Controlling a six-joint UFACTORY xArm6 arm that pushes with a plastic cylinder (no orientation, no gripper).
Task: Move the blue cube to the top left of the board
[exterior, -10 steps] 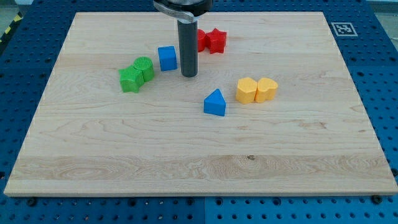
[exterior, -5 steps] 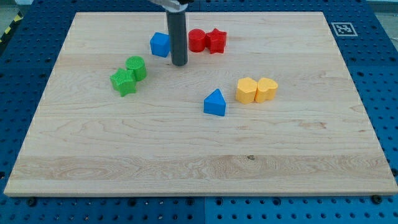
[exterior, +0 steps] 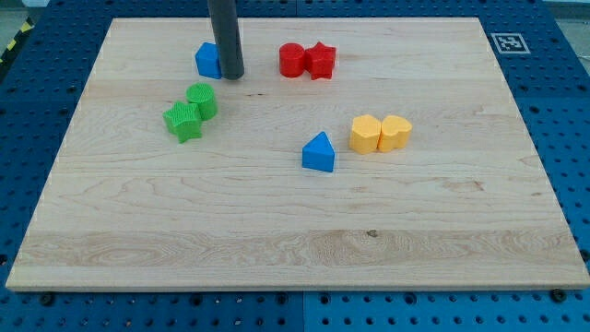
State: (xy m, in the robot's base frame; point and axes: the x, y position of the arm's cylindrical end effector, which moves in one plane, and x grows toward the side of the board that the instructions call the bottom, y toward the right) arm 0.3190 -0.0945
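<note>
The blue cube (exterior: pixel 207 60) sits on the wooden board (exterior: pixel 295 240) in its upper left part, some way right of the top left corner. My tip (exterior: pixel 231 76) touches the cube's right side, and the dark rod covers the cube's right edge.
A green cylinder (exterior: pixel 202 100) and a green block (exterior: pixel 183 121) lie below the cube. A red cylinder (exterior: pixel 292 59) and a red star-shaped block (exterior: pixel 321 60) are to the right. A blue triangular block (exterior: pixel 319 152) and two yellow blocks (exterior: pixel 380 134) lie near the middle.
My tip has moved up and to the left, pushing the blue cube the same way. The two green blocks shifted slightly left early on, then stayed put.
</note>
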